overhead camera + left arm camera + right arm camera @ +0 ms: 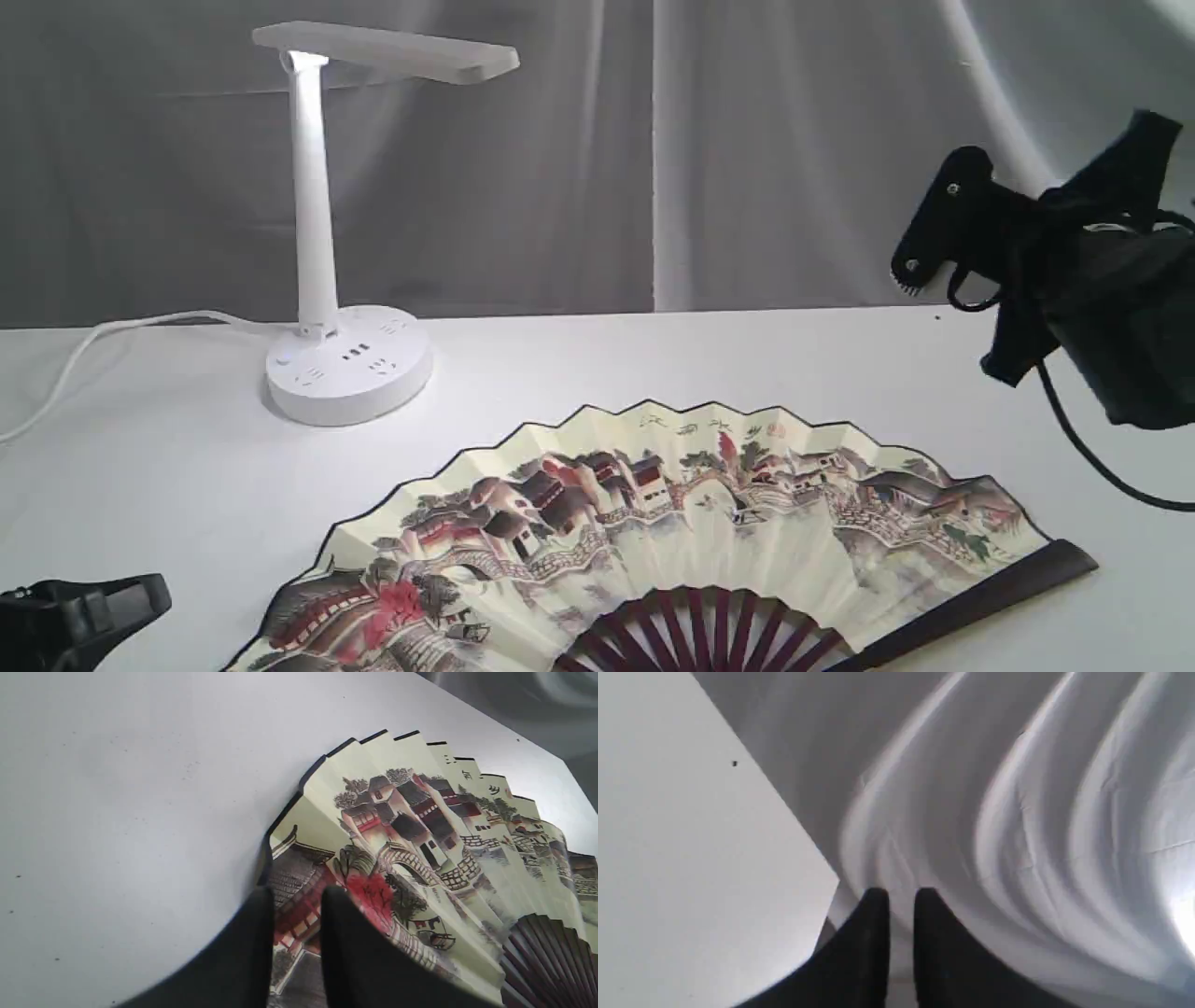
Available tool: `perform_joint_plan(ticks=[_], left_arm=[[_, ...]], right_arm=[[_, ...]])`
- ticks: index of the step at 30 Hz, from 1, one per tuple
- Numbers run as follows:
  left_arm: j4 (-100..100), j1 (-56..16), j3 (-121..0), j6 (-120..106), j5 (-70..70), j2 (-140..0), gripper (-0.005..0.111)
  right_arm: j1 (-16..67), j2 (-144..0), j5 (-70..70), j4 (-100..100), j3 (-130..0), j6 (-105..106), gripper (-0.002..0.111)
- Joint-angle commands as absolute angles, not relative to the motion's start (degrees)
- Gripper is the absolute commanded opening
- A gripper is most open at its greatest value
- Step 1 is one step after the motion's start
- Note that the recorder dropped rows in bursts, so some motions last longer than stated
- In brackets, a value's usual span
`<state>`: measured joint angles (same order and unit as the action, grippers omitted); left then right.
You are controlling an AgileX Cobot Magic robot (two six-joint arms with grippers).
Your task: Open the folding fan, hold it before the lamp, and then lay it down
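the large pleated cream paper fan (pixel 709 523), painted with a village and ribbed in maroon wood, lies spread flat on the white table (pixel 747 364), in front of the white plastic desk lamp (pixel 313 187) and apart from it. my left gripper (pixel 297 893) and my raised right gripper (pixel 902 892) each show a narrow gap, pinching nothing. the laying-down looks done, i judge. to finish well i'd lift clear, never dragging across the pleats.

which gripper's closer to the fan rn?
Left. The left gripper sits low at the folding fan's left end; the right gripper hangs raised, up and beyond the fan's right end.
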<state>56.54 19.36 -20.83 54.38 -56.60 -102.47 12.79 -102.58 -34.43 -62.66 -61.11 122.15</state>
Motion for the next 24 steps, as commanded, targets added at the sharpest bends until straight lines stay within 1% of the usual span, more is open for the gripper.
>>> perform_joint_plan(ticks=[1,5,8,11,13,14,16,20,24], left_arm=[[55.8,19.3,-20.9,54.0,-57.2,-102.0,0.018],[55.8,19.3,-20.9,54.1,-57.2,-102.0,0.018],[55.8,19.3,-20.9,54.1,-57.5,-102.0,0.018],[55.8,19.3,-20.9,54.2,-57.6,-102.0,0.018],[56.0,19.3,-20.9,54.5,-57.6,-102.0,0.018],[56.0,19.3,-20.9,54.9,-57.6,-102.0,0.018],[56.0,19.3,-20.9,55.2,-57.6,-102.0,0.018],[56.0,19.3,-20.9,55.3,-57.6,-102.0,0.018],[56.0,19.3,-20.9,55.4,-57.6,-102.0,0.018]], right_arm=[[14.0,-102.9,-31.0,-58.2,-61.4,122.9,0.013],[14.3,-102.9,-16.2,-60.7,-61.4,122.1,0.011],[14.3,-103.1,-14.2,-64.5,-62.2,114.2,0.001],[13.9,-103.4,-14.3,-79.6,-66.6,98.5,0.0],[13.9,-103.4,-13.4,-96.3,-68.9,93.9,0.0],[13.9,-103.4,-11.4,-99.9,-69.5,94.5,0.0],[13.9,-103.4,-4.0,-99.9,-69.4,92.9,0.0],[14.0,-104.3,8.6,-99.9,-69.1,67.7,0.0],[13.9,-106.0,11.9,-99.9,-69.8,41.8,0.0]])
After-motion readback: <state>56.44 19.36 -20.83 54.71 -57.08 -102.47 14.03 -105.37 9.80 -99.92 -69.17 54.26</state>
